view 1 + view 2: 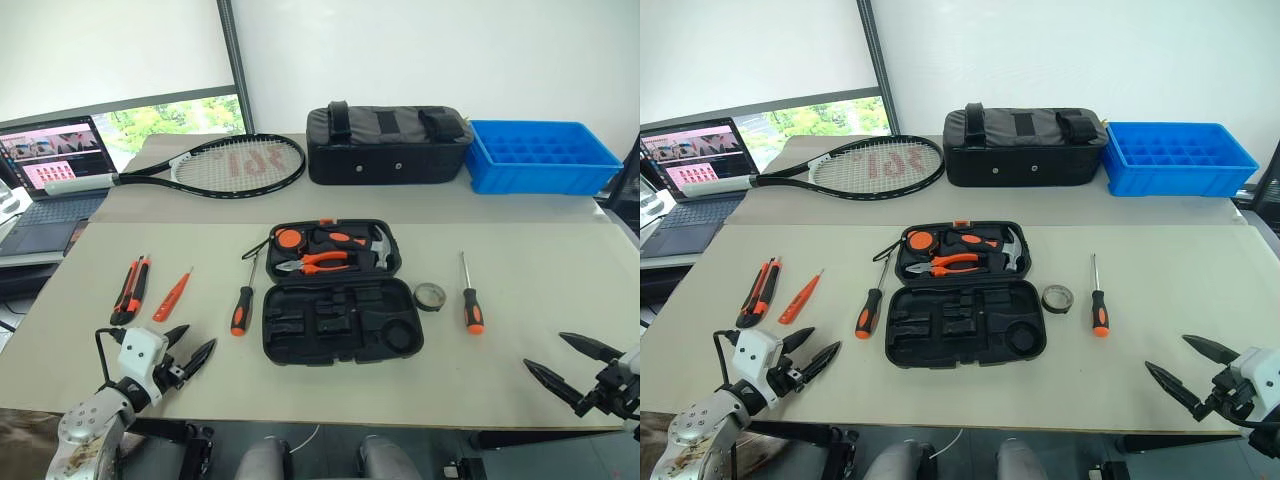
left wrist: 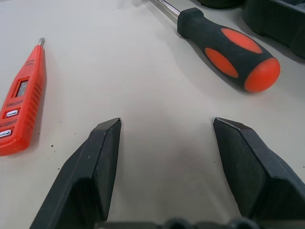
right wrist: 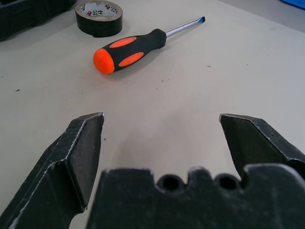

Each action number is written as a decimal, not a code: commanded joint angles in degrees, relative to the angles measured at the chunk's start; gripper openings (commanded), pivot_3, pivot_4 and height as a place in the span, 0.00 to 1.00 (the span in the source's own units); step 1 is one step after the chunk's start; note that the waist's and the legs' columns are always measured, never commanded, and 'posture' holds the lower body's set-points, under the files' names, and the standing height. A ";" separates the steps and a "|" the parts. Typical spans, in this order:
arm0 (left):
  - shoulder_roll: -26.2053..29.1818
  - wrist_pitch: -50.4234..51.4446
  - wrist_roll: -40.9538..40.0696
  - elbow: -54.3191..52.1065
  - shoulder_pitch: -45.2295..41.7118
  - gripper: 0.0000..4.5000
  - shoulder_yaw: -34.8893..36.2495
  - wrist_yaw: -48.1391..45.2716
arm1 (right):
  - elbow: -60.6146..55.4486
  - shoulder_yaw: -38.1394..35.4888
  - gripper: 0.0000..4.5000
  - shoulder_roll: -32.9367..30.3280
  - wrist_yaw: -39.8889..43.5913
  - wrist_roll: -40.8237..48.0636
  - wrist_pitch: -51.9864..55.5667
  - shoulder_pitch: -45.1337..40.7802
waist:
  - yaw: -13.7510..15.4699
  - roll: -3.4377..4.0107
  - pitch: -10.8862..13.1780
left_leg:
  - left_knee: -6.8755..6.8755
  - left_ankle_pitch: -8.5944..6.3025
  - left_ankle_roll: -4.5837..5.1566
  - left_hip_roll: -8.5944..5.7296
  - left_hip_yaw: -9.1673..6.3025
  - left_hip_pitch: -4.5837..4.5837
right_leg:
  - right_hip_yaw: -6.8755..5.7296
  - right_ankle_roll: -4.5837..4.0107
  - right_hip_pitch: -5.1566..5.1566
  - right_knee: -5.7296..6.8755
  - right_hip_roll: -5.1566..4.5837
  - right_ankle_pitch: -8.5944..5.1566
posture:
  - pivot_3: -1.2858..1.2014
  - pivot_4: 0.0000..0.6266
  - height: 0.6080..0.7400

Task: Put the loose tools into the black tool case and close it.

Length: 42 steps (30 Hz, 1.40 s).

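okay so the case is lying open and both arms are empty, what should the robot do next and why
Probably ease the right end effector forward onto the screwdriver. That tool lies loose just ahead of its open fingers, beside the tape roll, and the case is open with free slots.

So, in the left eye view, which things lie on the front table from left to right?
Utility knives → tester screwdriver → left screwdriver → open black tool case → tape roll → right screwdriver.
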 commanded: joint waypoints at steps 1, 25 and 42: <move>-0.01 -0.05 0.72 1.12 1.55 0.73 -0.72 -0.76 | -2.54 -1.24 1.00 -0.05 0.23 1.86 1.23 -0.73 | -0.01 0.00 0.00 | 0.00 0.00 0.00 0.00 0.00 0.00 | 0.00 0.00 0.00 0.00 0.00 0.00 | 0.52 0.24 0.76; 1.21 16.58 -6.43 -19.00 -2.03 0.73 -0.84 4.63 | -19.87 0.43 1.00 -4.00 8.84 9.63 11.06 -1.92 | -0.18 -0.14 0.08 | 0.05 0.00 0.01 0.01 -0.18 -0.45 | -0.09 0.02 -0.06 0.00 0.09 0.00 | 0.52 0.24 0.76; -11.26 30.69 7.65 -16.18 -12.51 0.73 -12.35 28.04 | -23.37 0.70 1.00 -5.08 15.15 12.78 14.81 -7.90 | 0.46 -0.28 0.09 | 0.21 0.01 0.01 -0.28 -0.65 -0.49 | -0.31 -0.21 -0.02 -0.01 0.18 0.20 | 0.52 0.24 0.76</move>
